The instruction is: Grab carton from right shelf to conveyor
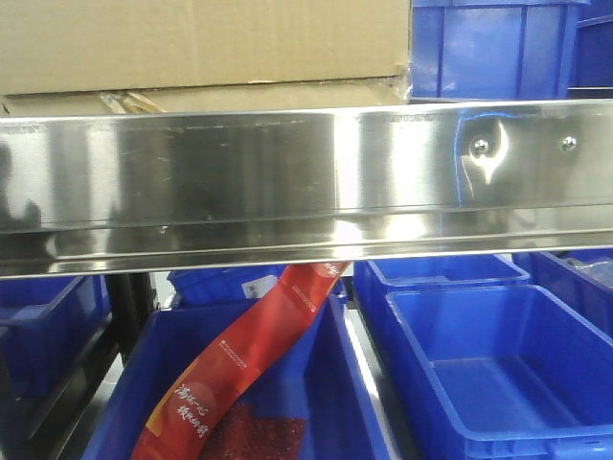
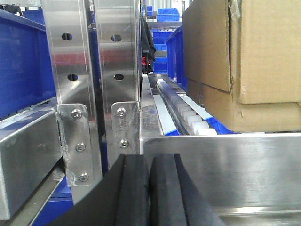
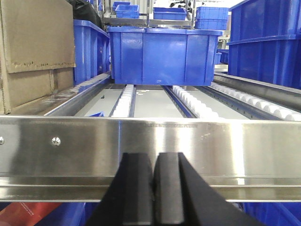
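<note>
Carton (image 1: 201, 43) sitting at upper left of front view, resting on right shelf (image 1: 239, 182) just above mirror-like rail. Left gripper (image 2: 149, 188) showing at bottom centre of its wrist view, black pads pressing together, clenched on nothing; carton filling upper right there. Right gripper (image 3: 154, 188) likewise clenched empty, facing rail; blue bin (image 3: 162, 54) sitting on rollers beyond.

R gripper (image 3: 154, 160) low centre, black pads pressed together w/ nothing btwn, just in front of the shiny front rail of the right shelf (image 3: 202, 141). On the shelf at far L: carton (image 3: 35, 52). Further back, centre, blue bin (image 3: 162, 56) sits on white roller tracks (image 3: 123, 101). Stacked blue bins (image 3: 263, 42) at R.
</note>
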{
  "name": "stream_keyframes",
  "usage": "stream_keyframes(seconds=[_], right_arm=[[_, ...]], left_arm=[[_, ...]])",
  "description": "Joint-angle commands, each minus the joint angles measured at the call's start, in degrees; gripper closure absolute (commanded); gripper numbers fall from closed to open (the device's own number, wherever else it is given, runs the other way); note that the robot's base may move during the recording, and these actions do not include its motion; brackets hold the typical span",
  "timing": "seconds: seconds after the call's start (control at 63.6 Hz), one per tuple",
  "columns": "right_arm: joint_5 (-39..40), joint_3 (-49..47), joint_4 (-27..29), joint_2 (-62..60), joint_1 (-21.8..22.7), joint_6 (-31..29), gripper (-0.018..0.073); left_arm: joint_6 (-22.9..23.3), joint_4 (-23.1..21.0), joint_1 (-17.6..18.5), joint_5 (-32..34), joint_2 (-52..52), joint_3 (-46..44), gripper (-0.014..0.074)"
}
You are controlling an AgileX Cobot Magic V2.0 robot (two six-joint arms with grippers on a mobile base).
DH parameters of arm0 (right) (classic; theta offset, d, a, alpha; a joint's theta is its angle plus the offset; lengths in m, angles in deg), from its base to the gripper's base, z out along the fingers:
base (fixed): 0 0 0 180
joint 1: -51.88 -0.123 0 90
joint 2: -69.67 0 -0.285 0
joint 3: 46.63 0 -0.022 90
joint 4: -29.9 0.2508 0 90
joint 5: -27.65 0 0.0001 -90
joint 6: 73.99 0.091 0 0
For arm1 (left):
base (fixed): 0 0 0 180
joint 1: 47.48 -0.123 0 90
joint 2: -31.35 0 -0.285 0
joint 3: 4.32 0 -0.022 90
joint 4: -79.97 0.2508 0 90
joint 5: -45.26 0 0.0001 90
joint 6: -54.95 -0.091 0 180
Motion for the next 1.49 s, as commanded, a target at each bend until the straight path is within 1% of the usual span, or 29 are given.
stream_keyframes(seconds=[0.0,0.534,0.692,0.802,0.849,0.912,0.959,1.022,1.069,1.132,1.148,1.195,1.226,1.273,1.289,1.383,1.399,1.415,1.478], right_arm=[[1.38,-0.03,-0.31,-0.18,0.07,-0.47,0.0617],[1.38,-0.03,-0.31,-0.18,0.07,-0.47,0.0617],[4.29,-0.03,-0.31,-0.18,0.07,-0.47,0.0617],[6.32,-0.03,-0.31,-0.18,0.07,-0.47,0.0617],[8.14,-0.03,1.00,-0.18,0.07,-0.47,0.0617],[11.39,-0.03,2.74,-0.18,0.07,-0.47,0.0617],[12.78,-0.03,3.16,-0.18,0.07,-0.47,0.0617],[11.30,-1.65,3.16,-0.18,0.07,-0.47,0.0617],[7.75,-4.60,3.16,-0.18,0.07,-0.47,0.0617],[2.56,-8.46,3.16,-0.18,0.07,-0.47,0.0609],[1.67,-9.45,3.16,-0.18,0.07,-0.47,0.0598],[-0.28,-13.03,3.03,0.07,0.07,-0.47,0.0526],[-0.71,-14.68,3.03,1.10,0.07,-0.47,0.0447],[-0.87,-16.94,3.03,2.58,0.07,-0.47,0.0332],[-0.87,-18.02,3.03,3.40,0.07,-0.47,0.0272],[-0.75,-22.85,3.03,8.05,0.07,-0.47,0.0027],[-0.75,-23.48,3.03,8.75,0.07,-0.47,-0.0002],[-0.75,-24.41,3.03,9.76,0.07,-0.47,-0.0018],[-0.87,-26.64,3.03,12.47,0.07,-0.47,-0.0010]], left_arm=[[0.33,-0.10,-0.02,0.65,-0.21,-0.17,0.0603],[0.33,-0.10,-0.02,0.65,-0.21,-0.17,0.0603],[0.33,-0.21,-0.02,3.27,-0.21,-0.17,0.0603],[0.33,-2.97,-0.02,5.59,-0.21,-0.17,0.0603],[0.33,-4.50,-0.02,6.51,-0.21,-0.17,0.0603],[0.33,-7.85,-0.02,8.43,-0.21,-0.17,0.0603],[0.33,-9.02,-0.02,8.66,-0.21,-0.17,0.0603],[0.33,-9.02,-0.02,7.65,-0.21,-2.24,0.0601],[0.33,-8.62,-0.02,5.48,-0.21,-4.66,0.0586],[0.33,-6.72,-0.02,1.14,-0.21,-9.19,0.0551],[0.33,-5.78,-0.02,-0.61,-0.21,-10.83,0.0533],[0.33,-3.86,-0.02,-4.66,0.07,-14.28,0.0491],[0.08,-2.36,-0.02,-6.88,0.82,-16.61,0.0451],[-0.06,-1.25,0.11,-10.37,2.20,-20.63,0.0392],[-0.06,-1.14,0.23,-11.05,2.62,-22.25,0.0376],[-0.15,-1.14,1.55,-12.82,6.13,-28.01,0.0272],[-0.15,-1.14,1.96,-12.92,6.95,-29.09,0.0258],[-0.15,-1.14,2.25,-12.92,7.50,-29.78,0.0237],[-0.15,-1.14,3.50,-12.92,10.16,-32.57,0.0177]])
